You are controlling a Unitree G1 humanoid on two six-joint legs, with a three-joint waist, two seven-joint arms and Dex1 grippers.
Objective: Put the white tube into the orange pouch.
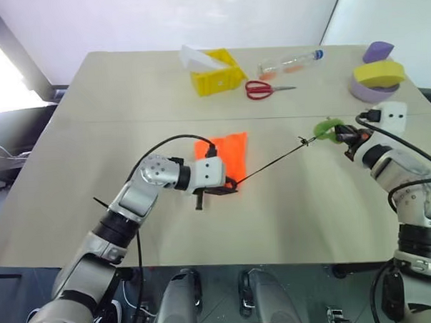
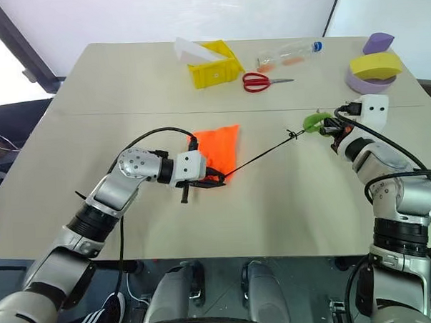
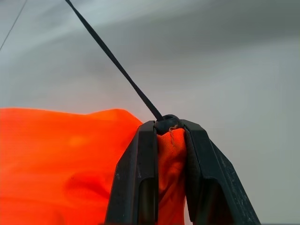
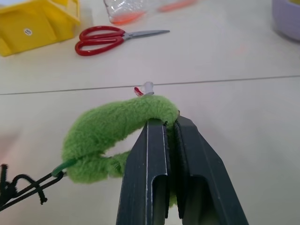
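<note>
The orange pouch [image 1: 224, 155] was held up near the middle of the table [image 1: 127, 101], its long axis running away from the robot, its near corner pinched between the fingers of the left gripper [image 1: 229, 184], which were pressed together on the fabric just where the black cord [image 1: 273, 162] left it. From there the cord ran taut up and to the right to the green ring [image 1: 326, 130], which the right gripper [image 1: 341, 135] clamped with its fingers closed on the fuzzy loop. So the pouch was between the two arms, touching the left, well apart from the right. The white tube could not be made out; presumably it sat inside the pouch, though the mouth was hidden behind the left gripper. Farther back stood a yellow bin [image 1: 215, 76], red scissors [image 1: 264, 89] and a clear bottle [image 1: 290, 61]
</note>
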